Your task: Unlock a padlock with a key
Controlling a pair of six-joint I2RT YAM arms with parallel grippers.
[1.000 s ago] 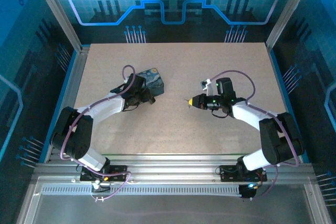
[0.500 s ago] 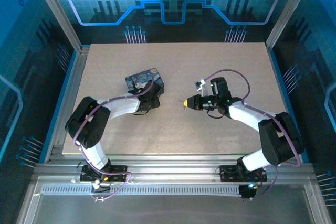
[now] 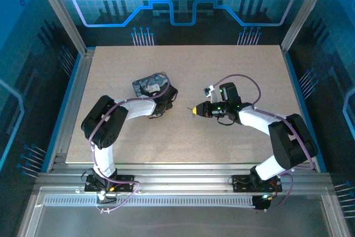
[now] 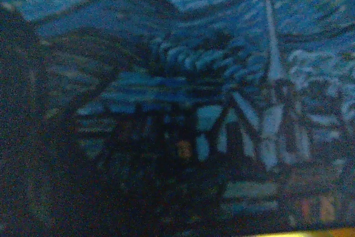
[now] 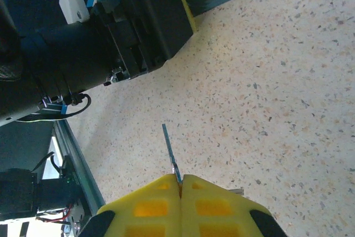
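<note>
The key (image 5: 170,152) is pinched in the shut jaws of the right gripper (image 5: 179,184), right of the box (image 3: 145,85), apart from it. How wide the jaws of the left gripper (image 3: 165,96) stand cannot be told. Pushed off-line, the key could be twisted loose.

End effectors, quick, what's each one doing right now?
Left end effector: at the patterned box; open, how wide cannot be told.
Right end effector: closed, holding the key.
</note>
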